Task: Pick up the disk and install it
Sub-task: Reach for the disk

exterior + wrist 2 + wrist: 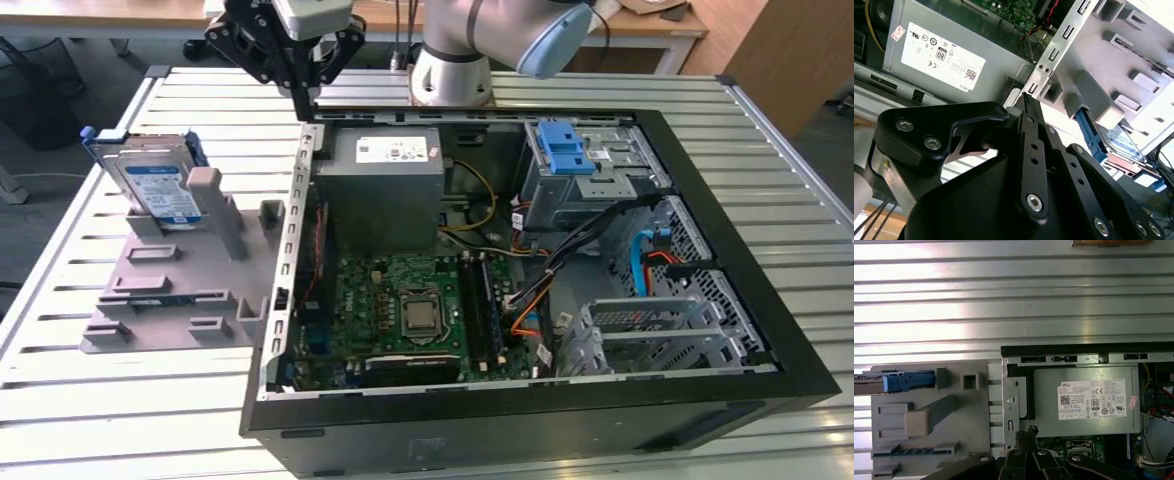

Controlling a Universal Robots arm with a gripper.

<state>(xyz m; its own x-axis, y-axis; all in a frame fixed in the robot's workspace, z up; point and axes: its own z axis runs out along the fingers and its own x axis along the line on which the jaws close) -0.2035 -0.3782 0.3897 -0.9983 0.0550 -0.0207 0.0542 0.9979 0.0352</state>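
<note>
Here, slatted metal table [120,420] under racked disk [154,190], wooden desk [627,40] behind.

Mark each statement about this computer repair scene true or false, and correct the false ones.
1. The disk stands on edge in the grey holder beside the case. True.
2. The gripper holds the disk. False: it is shut on nothing, by the case's wall, apart from the disk.
3. The case is open, with the motherboard showing. True.
4. The power supply lies on the table outside the case. False: it sits inside the case.
</note>
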